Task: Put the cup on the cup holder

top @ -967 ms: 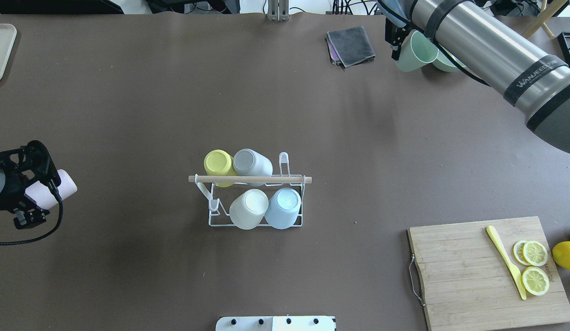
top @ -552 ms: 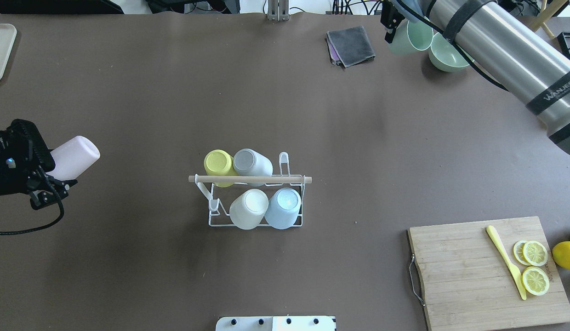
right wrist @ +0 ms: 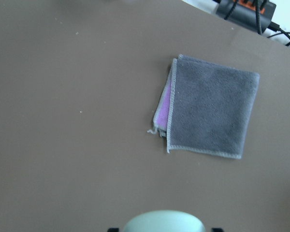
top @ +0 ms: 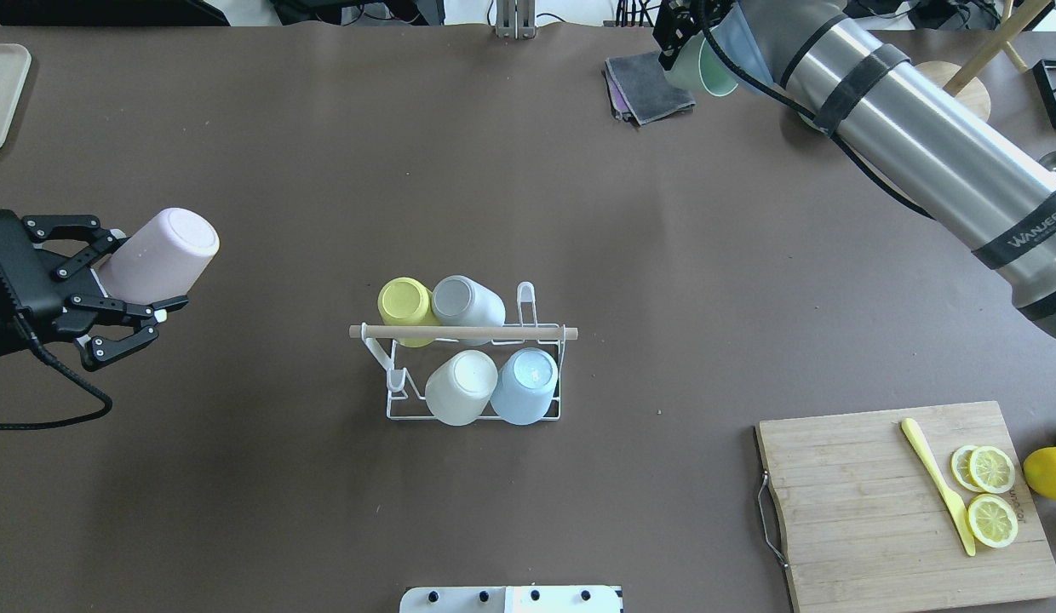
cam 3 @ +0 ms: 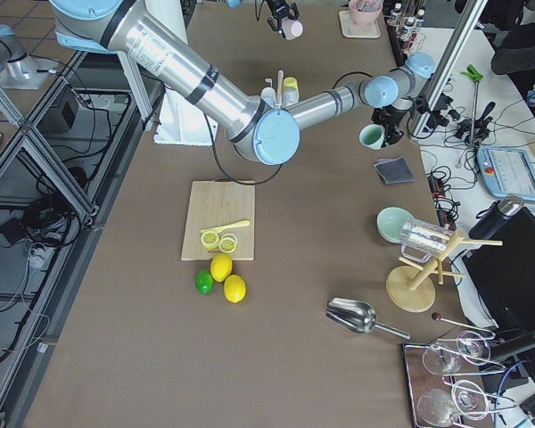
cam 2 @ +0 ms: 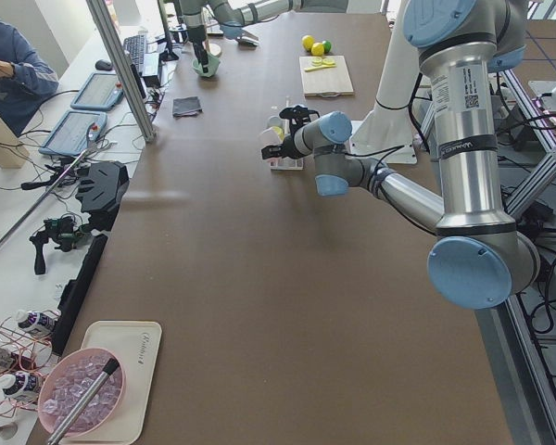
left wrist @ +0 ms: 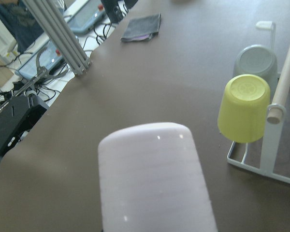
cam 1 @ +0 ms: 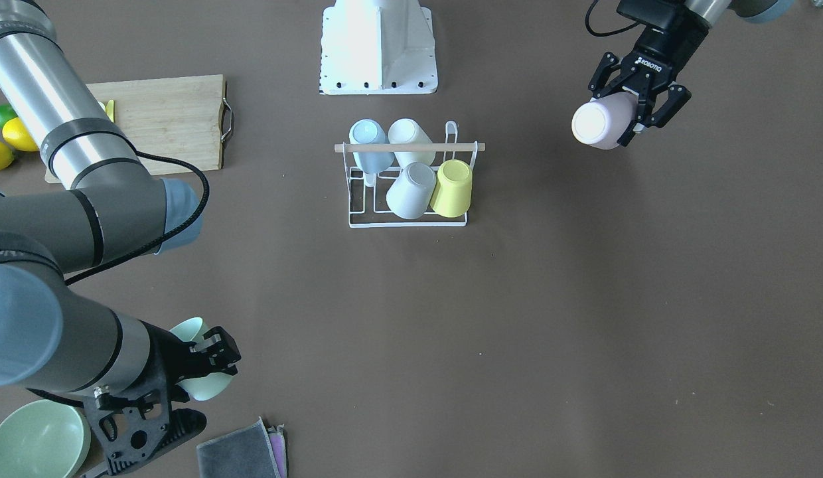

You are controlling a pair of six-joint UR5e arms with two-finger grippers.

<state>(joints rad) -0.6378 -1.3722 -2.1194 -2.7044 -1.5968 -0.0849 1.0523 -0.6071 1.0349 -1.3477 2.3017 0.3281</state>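
1. Pinching the pink cup [cam 1: 598, 125] in the left gripper's [cam 1: 612, 113] jaws at the front-facing view's upper right, and clamping the mint-green cup [cam 1: 209, 388] in the right gripper's [cam 1: 198, 377] jaws at lower left. Finding the cup holder [cam 1: 407, 225] mid-table between them, carrying four upturned cups.
2. Reading from overhead: placing the holder to the right of the pink cup and somewhat closer to the robot. Running its wooden rod [top: 464, 332] left to right, and roughly likewise the pink cup's long axis, closed base leading. Spotting one bare prong [top: 393, 375] at the holder's left end and another bare prong at its far right corner. Judging the left arm the nearer, so probably needing to tip the pink cup mouth-down over the left-end prong.
3. Looking along the table from the left end: hanging the near gripper and its cup above the brown tabletop [cam 2: 259, 278], lining up with the holder along this sightline.
4. Looking from the right end: holding the mint-green cup aloft near the grey cloth [cam 3: 394, 169], well apart from the holder.
5. Looking through the left wrist camera: filling the lower frame with the pink cup, and catching the yellow cup [left wrist: 244, 113] and the rod's end ahead to the right.
6. Looking through the right wrist camera: showing only a sliver of the mint-green cup at the bottom edge, with tabletop and cloth below.
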